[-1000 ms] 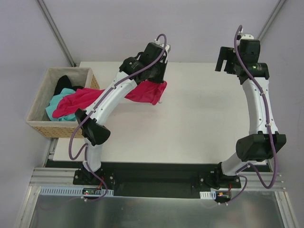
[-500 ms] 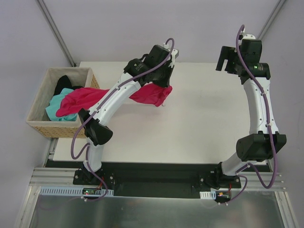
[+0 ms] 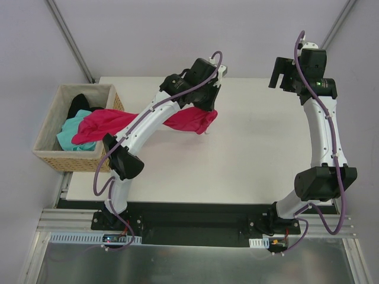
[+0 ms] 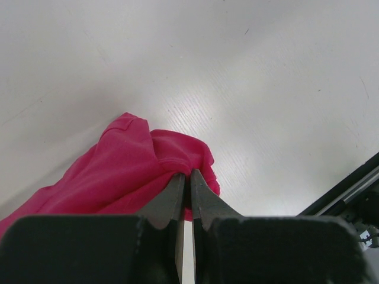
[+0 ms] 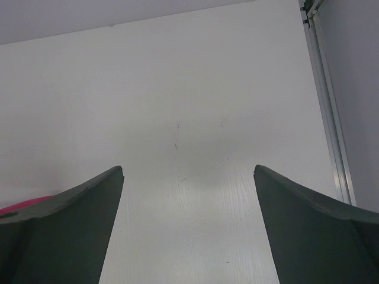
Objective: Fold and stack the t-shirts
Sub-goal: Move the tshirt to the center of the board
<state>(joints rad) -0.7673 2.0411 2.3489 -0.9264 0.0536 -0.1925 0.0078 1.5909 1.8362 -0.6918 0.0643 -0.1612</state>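
A crimson t-shirt (image 3: 189, 118) stretches from the wicker basket (image 3: 50, 157) out over the white table (image 3: 249, 160), its tail still draped on the basket's rim. My left gripper (image 3: 207, 112) is shut on the crimson cloth (image 4: 136, 171), the fabric pinched between the fingertips (image 4: 187, 175) above the tabletop. A mint-green t-shirt (image 3: 66, 135) and a black t-shirt (image 3: 78, 104) lie inside the basket. My right gripper (image 3: 277, 76) hangs open at the table's far right, its fingers (image 5: 77, 213) spread wide over bare table with nothing between them.
The basket stands off the table's left edge. A metal rail (image 5: 325, 118) runs along the table's right side. The left arm's elbow (image 3: 121, 163) sits low over the table's left front.
The left gripper has carried the crimson t-shirt further right and slightly toward the front, drawing more cloth out of the basket. The right arm has stayed still.
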